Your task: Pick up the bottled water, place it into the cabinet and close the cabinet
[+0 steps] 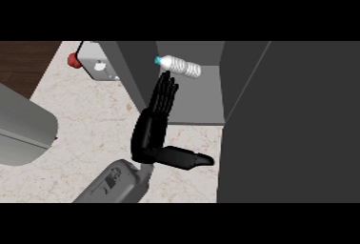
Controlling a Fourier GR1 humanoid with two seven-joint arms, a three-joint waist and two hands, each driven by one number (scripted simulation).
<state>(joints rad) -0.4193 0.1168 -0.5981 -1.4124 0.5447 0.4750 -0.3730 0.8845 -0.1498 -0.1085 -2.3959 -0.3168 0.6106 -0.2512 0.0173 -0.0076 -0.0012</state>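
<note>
The bottle [180,66] lies on its side inside the cabinet [204,102], blue cap pointing left, up at the back of the shelf. One hand [156,125] shows, fingers straight and stretched toward the bottle, tips just beside it, thumb sticking out to the right, holding nothing. Which arm it belongs to is hard to tell from here. The other hand isn't showing. The placing looks done. The door [292,121], a big dark panel on the right, stands wide open. What's left, by my reckoning: pull the hand out and swing that door shut.
</note>
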